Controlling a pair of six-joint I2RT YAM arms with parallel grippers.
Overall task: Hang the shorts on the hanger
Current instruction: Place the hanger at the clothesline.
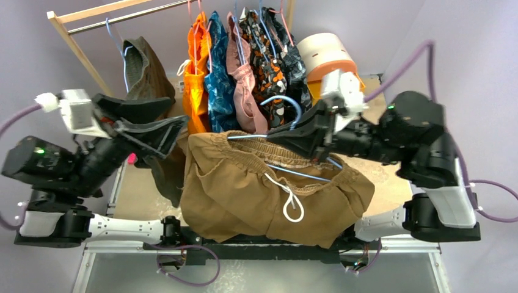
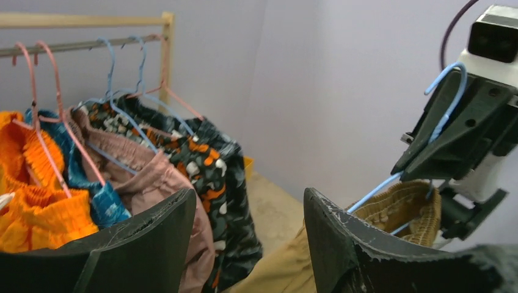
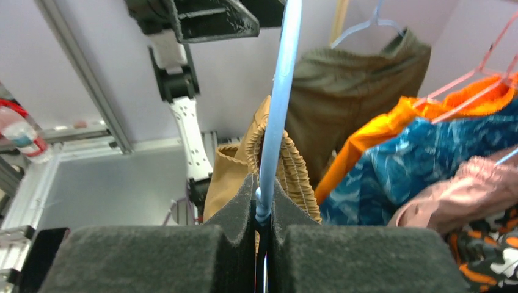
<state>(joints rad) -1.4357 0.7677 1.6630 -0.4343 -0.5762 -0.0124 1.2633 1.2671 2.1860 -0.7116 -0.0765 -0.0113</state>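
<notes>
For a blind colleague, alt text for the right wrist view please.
The right gripper is shut on a thin light-blue hanger, the tan-brown cloth shorts bunched behind it. A dark olive garment and a bright orange garment hang at right.

A light wooden clothes rack [image 2: 167,61] with a thin grey metal rod [image 2: 73,45] is set up at the back, against a plain lilac wall [image 2: 342,91]. A row of clothes is hung from the rod: a dark olive-green garment [image 1: 143,67] is off on its own at the left. Bright orange gathered shorts [image 1: 196,79], a blue patterned piece [image 1: 218,73], a dusty-pink one [image 1: 244,91] and a black one dotted with orange and white [image 1: 269,61] are packed tight together. A white object with orange and yellow parts is parked just right of them, and a beige speckled tabletop [image 1: 137,192] can be seen underneath.
</notes>
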